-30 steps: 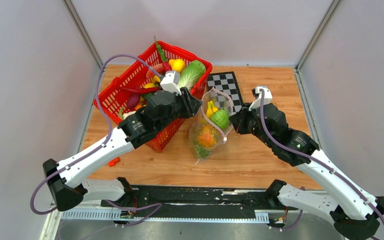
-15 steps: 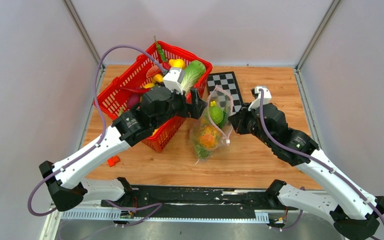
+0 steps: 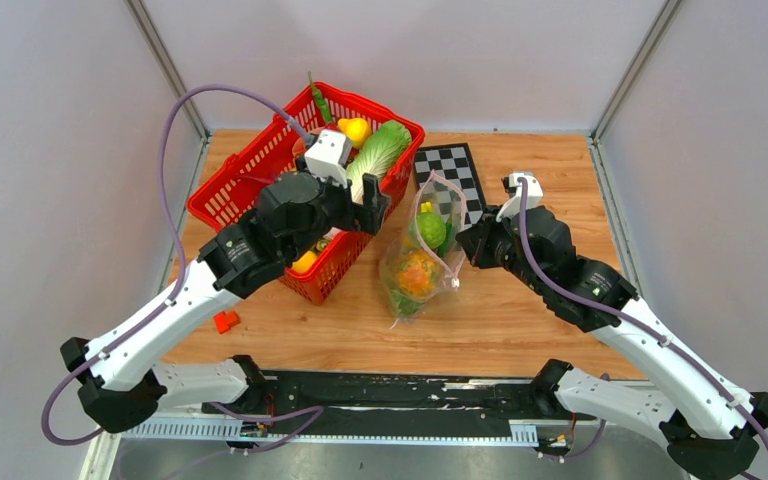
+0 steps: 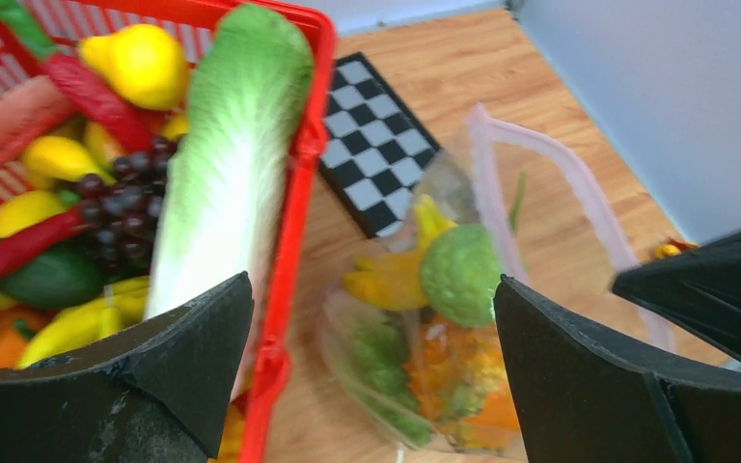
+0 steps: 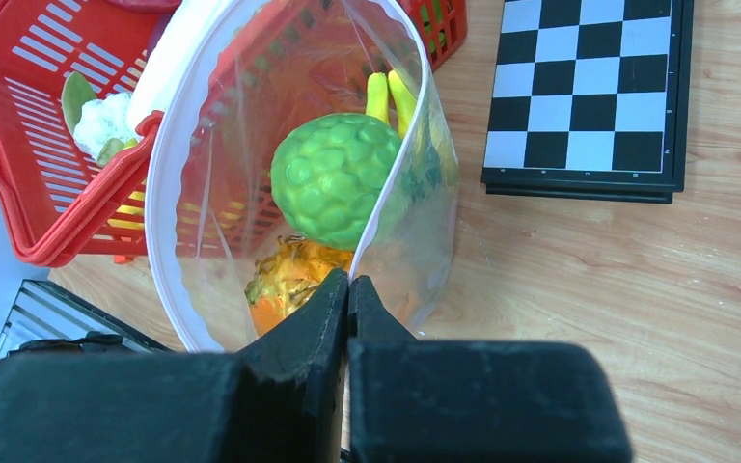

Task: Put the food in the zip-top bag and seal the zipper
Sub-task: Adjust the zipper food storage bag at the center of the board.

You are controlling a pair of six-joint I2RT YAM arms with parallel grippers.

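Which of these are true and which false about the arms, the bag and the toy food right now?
1. The right arm's jaws are pinched shut on the rim of the zip-top bag. True.
2. The bag is zipped closed. False: its mouth gapes open.
3. The bumpy green fruit sits in the red basket. False: it is inside the bag.
4. The left arm's jaws stand wide open, holding nothing. True.
5. The lettuce is in the bag. False: it lies in the basket.
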